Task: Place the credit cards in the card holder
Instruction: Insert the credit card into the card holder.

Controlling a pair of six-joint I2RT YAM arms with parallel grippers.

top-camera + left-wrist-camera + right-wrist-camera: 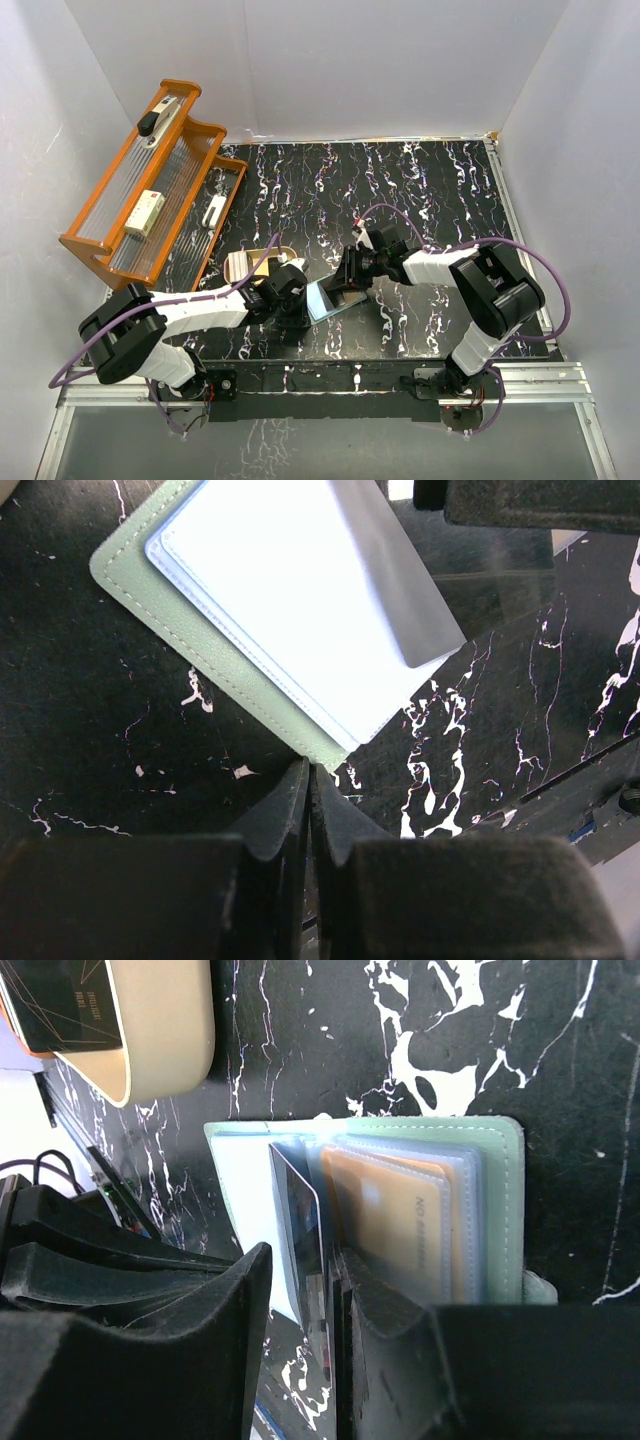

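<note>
Card holder point(500, 1210) lies open near the middle of the surface's point(400, 190) near edge. Left hand point(308, 780) clenched, tips touching its border. Right hand point(305, 1255) part open around dark card point(297, 1210) standing in a sleeve; can't tell whether it grips.

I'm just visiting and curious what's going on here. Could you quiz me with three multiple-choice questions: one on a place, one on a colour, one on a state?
1. The tan dish lies: A) left of the card holder B) right of it C) on top of it.
2. The sleeved card is: A) red B) orange C) green.
3. The left fingers are: A) spread wide B) holding a card C) closed together.
Answers: 1 A, the top view shows it on that side; 2 B, orange shows through the clear plastic; 3 C, they touch in the left wrist view.
</note>
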